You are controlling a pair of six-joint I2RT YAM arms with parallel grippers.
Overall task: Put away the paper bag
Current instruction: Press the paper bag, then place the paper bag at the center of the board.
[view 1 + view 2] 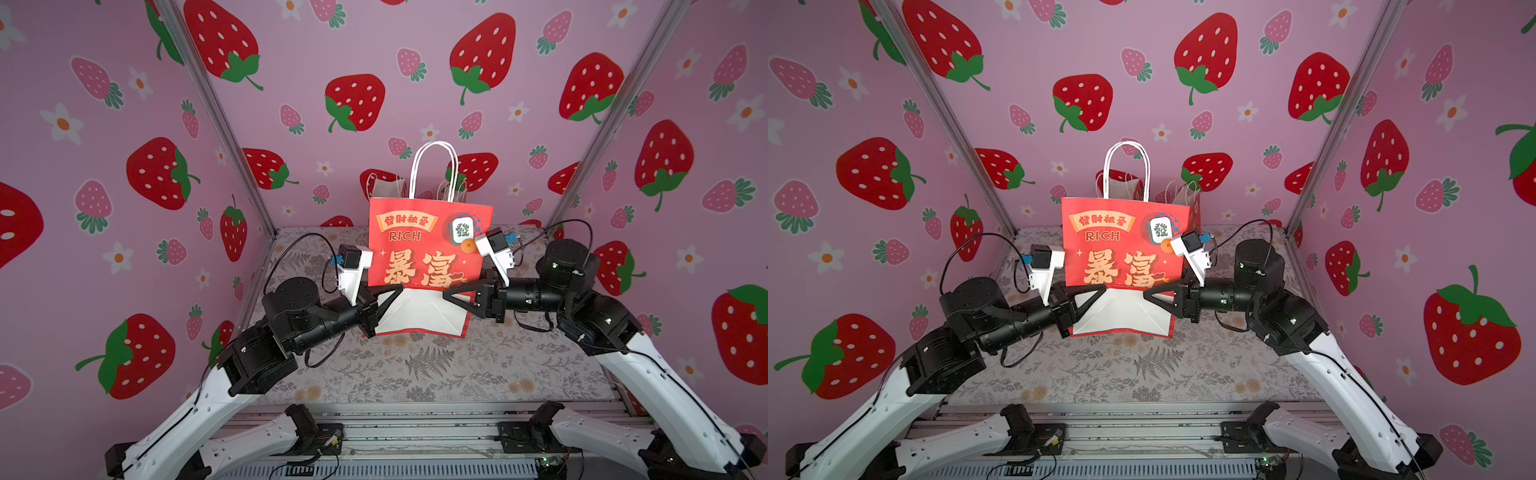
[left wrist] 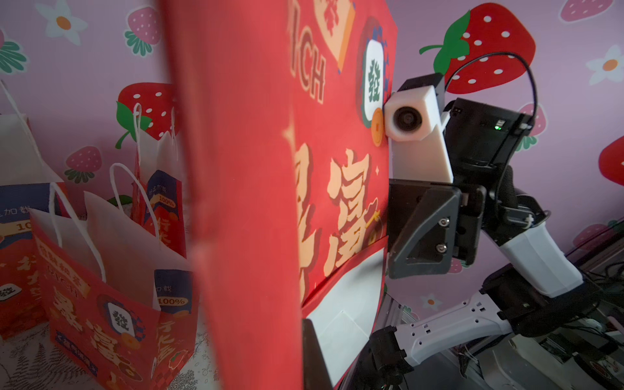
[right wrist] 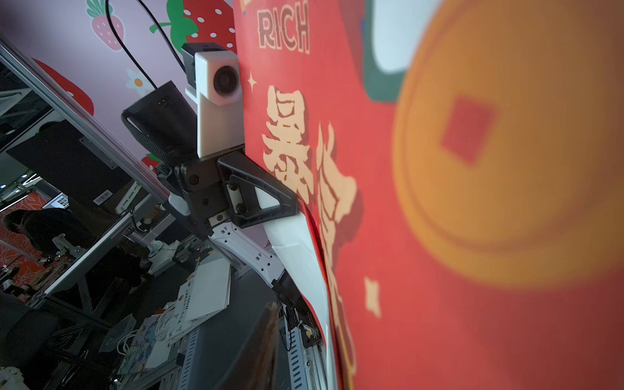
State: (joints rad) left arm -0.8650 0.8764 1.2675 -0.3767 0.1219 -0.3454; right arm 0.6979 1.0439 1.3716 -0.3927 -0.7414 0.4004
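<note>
- A red paper bag (image 1: 428,245) with gold Chinese lettering, the word RICH and white twisted handles is held up in the air at the centre of both top views, above a grey floral-patterned tabletop (image 1: 436,365)
- The bag's white folded base (image 1: 419,311) is turned up toward the camera, just below the red front panel
- The left gripper (image 1: 390,297), black with triangular fingers, reaches in from the left of the frame; its fingers are closed on the bag's lower left edge where red front meets white base
- The right gripper (image 1: 455,297), of the same build, reaches in from the right of the frame to the bag's lower right edge; its fingers touch the paper, but I cannot tell whether they are parted or pinching
- Behind the held bag, near the back wall, stand more red paper bags (image 2: 111,304) with white handles, seen in the left wrist view at lower left of the frame
- Pink walls (image 1: 124,166) printed with strawberries enclose the scene
</note>
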